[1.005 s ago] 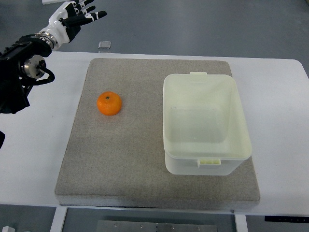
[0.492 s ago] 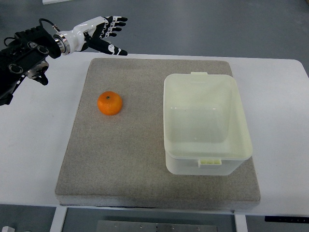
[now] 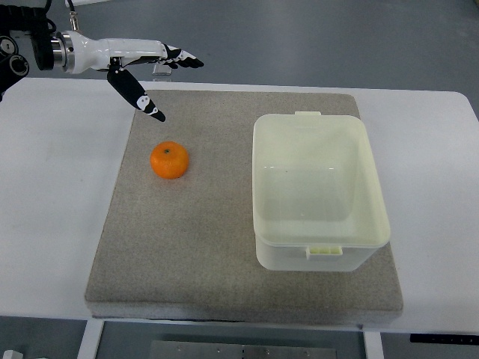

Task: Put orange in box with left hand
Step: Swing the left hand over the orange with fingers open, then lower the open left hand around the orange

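A white table (image 3: 52, 224) with rounded far corners fills most of the top view. A square grey felt-like mat (image 3: 194, 247) lies on it, covering the middle and reaching close to the near edge. Beyond the table's far edge lies a smooth grey-blue floor (image 3: 314, 37), evenly lit with faint soft reflections. A small clear, glassy square object (image 3: 160, 70) sits at the table's far edge, partly hidden. Below the near edge, grey floor and a light metal part of the table frame (image 3: 224, 348) show. The light is even and diffuse, with only soft shadows.
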Robot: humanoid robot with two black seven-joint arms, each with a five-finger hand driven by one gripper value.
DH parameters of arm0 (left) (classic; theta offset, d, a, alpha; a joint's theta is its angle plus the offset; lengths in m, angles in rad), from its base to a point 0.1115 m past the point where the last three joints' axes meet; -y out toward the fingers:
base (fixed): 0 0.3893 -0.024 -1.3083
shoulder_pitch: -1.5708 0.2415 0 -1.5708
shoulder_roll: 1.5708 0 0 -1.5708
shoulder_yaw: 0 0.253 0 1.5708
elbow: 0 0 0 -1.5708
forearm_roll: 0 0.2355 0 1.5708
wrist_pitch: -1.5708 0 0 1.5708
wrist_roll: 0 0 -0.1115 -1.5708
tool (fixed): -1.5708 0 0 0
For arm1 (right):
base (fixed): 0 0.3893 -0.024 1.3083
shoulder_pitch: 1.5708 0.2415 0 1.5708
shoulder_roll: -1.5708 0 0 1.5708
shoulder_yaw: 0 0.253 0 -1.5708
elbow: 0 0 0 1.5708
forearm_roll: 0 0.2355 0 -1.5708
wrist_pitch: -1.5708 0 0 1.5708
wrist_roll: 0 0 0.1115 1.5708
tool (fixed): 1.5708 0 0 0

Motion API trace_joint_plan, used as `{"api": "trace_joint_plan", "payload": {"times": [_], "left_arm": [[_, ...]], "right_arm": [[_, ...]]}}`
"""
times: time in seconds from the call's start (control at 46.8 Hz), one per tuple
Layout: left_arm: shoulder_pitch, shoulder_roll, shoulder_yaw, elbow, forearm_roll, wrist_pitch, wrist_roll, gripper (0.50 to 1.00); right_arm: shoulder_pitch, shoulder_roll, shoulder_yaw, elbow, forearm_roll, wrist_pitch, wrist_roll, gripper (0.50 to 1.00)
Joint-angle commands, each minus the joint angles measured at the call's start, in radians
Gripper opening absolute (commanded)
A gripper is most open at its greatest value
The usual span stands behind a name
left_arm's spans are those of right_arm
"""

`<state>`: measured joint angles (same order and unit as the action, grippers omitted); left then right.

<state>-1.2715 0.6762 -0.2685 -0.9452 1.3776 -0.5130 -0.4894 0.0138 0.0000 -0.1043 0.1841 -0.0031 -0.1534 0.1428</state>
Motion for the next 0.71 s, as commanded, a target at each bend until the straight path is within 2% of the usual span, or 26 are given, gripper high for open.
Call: {"api": "trace_joint_plan", "payload": {"times": [0.0,0.171,0.257,0.406,0.578,0.684], "left_arm": [[0.0,0.032,-0.002,-0.047,0.129,0.002,-0.037,0.988],[0.001,0.077,0.003,-0.118,0.247,-0.007,-0.121,0.99],[0.001,0.085,0.024,-0.156,0.307,-0.015,-0.121,0.99],[0.0,0.077,0.052,-0.158,0.426,-0.007,-0.121,0.99],[0.009,0.051,0.052,-0.119,0.429,0.062,-0.121,0.99],[0.012,0.022,0.052,-0.095,0.426,0.07,-0.121,0.99]], "right_arm": [[0.0,0.0,0.0,0.0,0.0,0.0,0.0,0.932],[0.0,0.0,0.0,0.0,0.0,0.0,0.0,0.932],[0.0,0.0,0.0,0.0,0.0,0.0,0.0,0.932],[0.0,0.0,0.0,0.0,0.0,0.0,0.0,0.932],[0.0,0.0,0.0,0.0,0.0,0.0,0.0,0.932],[0.0,0.0,0.0,0.0,0.0,0.0,0.0,0.932]]}}
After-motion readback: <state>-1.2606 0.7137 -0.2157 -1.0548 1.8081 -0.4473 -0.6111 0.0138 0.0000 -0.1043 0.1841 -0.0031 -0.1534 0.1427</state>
